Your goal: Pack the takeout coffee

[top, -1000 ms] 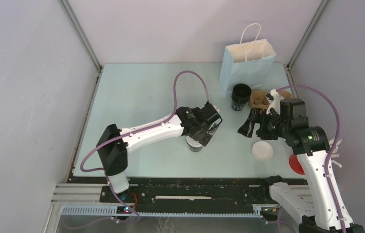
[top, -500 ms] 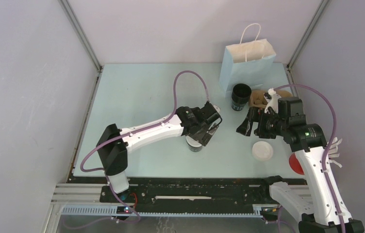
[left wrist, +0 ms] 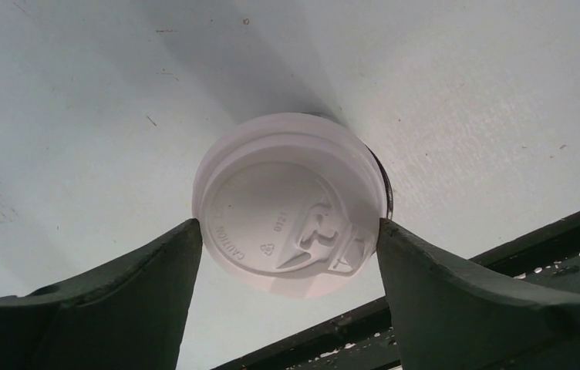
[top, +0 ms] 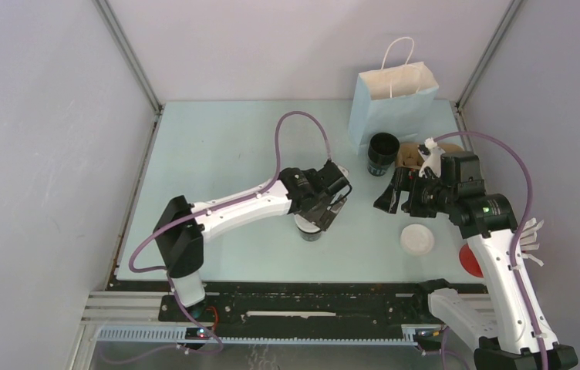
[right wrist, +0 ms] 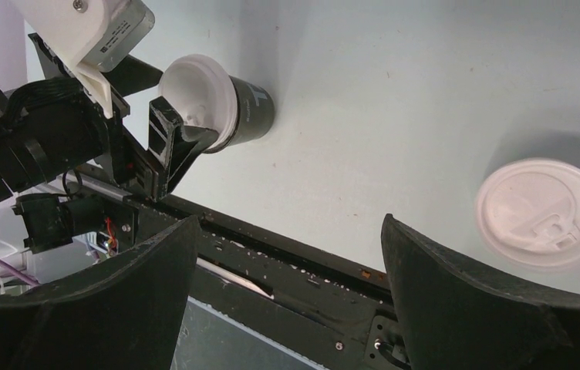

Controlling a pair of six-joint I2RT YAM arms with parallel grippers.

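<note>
Cup (top: 311, 230) with lid (left wrist: 291, 204) on, low centre of the top view, standing on the table (top: 225, 146).
Left gripper (left wrist: 288, 227) spread wide, one tip at each side of the lid's rim; gripping or only touching, cannot tell. Right gripper (right wrist: 290, 222) released, holding nothing, hovering right of centre. Looks like the capping step, about done for this cup. Next, likely: take the cup by its wall under the rim, keep it upright, carry it toward the carrier (top: 410, 158) and bag (top: 393, 100) at upper right. Not yet capped: open cup (top: 383, 153) just beside the carrier, with spare lid (top: 416, 239) lying flat at lower right. In the way: right arm (top: 495, 231), hanging between cup and carrier; probably needs to clear first.
</note>
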